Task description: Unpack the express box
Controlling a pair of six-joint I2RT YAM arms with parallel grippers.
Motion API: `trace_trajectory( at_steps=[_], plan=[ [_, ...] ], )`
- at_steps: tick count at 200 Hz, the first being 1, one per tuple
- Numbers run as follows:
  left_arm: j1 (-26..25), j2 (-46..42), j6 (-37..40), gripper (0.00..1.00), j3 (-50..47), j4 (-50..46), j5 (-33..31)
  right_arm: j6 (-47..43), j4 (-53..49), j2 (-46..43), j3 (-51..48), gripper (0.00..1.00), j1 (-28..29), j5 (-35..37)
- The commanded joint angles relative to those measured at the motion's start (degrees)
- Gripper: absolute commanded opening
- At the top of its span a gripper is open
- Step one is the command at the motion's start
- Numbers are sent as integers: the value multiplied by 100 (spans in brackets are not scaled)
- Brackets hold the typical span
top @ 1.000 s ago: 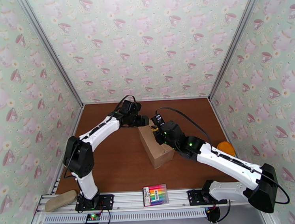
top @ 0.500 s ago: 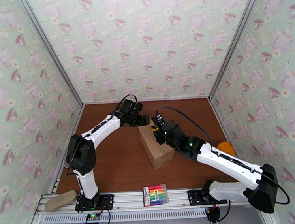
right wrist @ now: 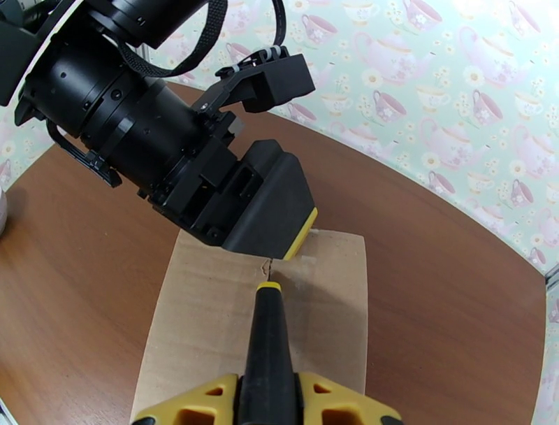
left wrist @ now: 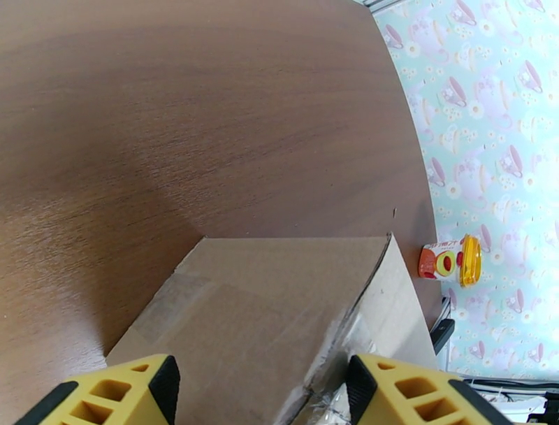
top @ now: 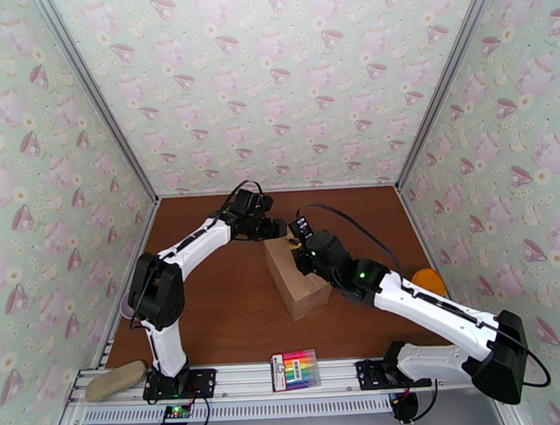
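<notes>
The express box (top: 299, 282) is a tan carton lying on the brown table, its flaps down and the taped seam (left wrist: 342, 328) running along the top. My left gripper (top: 278, 230) hovers open over the box's far end; in the left wrist view its yellow fingers (left wrist: 112, 391) stand wide apart above the box (left wrist: 265, 300). My right gripper (right wrist: 269, 395) is shut on a black rod-shaped tool (right wrist: 267, 342). The tool's yellow tip touches the seam on the box (right wrist: 202, 314), just below the left gripper (right wrist: 269, 210). From above, the right gripper (top: 300, 247) sits over the box's far half.
A flat pack of rainbow markers (top: 296, 369) lies on the front rail. An orange-and-yellow item (top: 429, 280) rests by the right wall, and it appears as a small container (left wrist: 451, 260) in the left wrist view. A tan oblong object (top: 114, 379) sits at the front left. Patterned walls enclose the table.
My left gripper has edged slightly right, closer over the box's far end. The right arm and the box have stayed put.
</notes>
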Motion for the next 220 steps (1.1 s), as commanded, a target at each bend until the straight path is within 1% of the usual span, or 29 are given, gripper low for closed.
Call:
trace_trajectory(
  at_steps=[1, 22, 63, 220],
  plan=[
    [-1, 232, -178, 68, -342, -115, -387, 115, -689, 65, 62, 0, 197, 105],
    [4, 202, -242, 68, -454, -13, -450, 182, -823, 8, 141, 0, 317, 188],
    [16, 165, -280, 68, -554, 99, -476, 335, -1006, -184, 112, 0, 376, 310],
    [45, 94, -420, 68, -706, 302, -735, 749, -1365, -560, -105, 0, 602, 351]
  ],
)
